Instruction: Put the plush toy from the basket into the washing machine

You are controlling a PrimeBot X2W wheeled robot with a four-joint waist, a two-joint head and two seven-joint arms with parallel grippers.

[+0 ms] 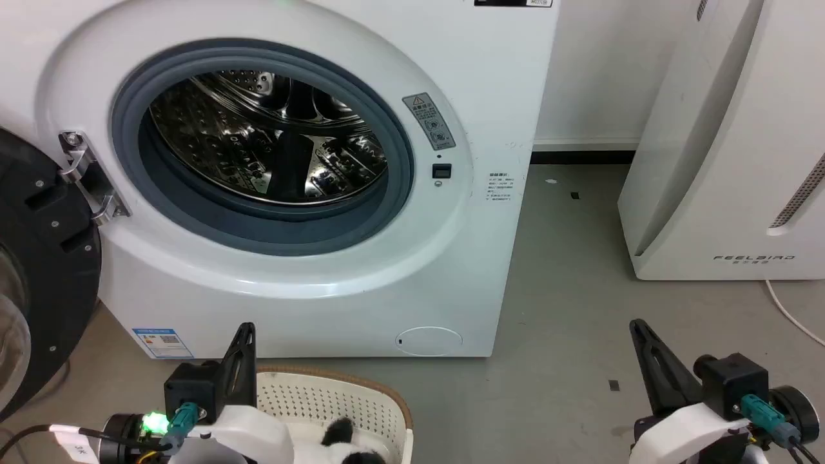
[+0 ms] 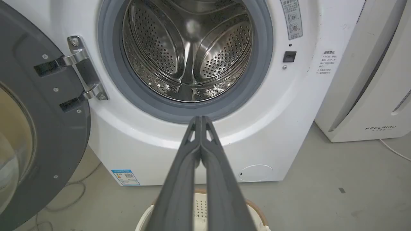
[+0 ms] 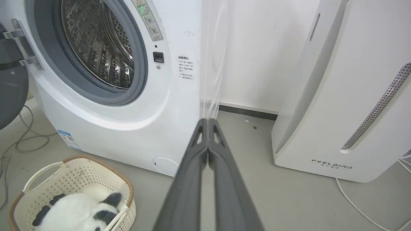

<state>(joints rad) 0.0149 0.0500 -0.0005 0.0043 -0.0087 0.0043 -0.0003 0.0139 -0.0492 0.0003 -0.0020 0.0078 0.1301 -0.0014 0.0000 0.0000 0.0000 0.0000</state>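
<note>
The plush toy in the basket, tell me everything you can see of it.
The plush toy is a fluffy, panda-like soft toy with long white fur on the body and black fur on the limbs and ears. It lies slumped inside the cream perforated basket, on the bottom and resting against the wall. The basket stands on the floor before the open washing machine. Only the basket touches the toy; nothing grips it.

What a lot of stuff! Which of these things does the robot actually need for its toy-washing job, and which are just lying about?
For the job: plush toy, basket, washing machine with its door open.

Just lying about: white slanted appliance, grey floor cables, white cord.
</note>
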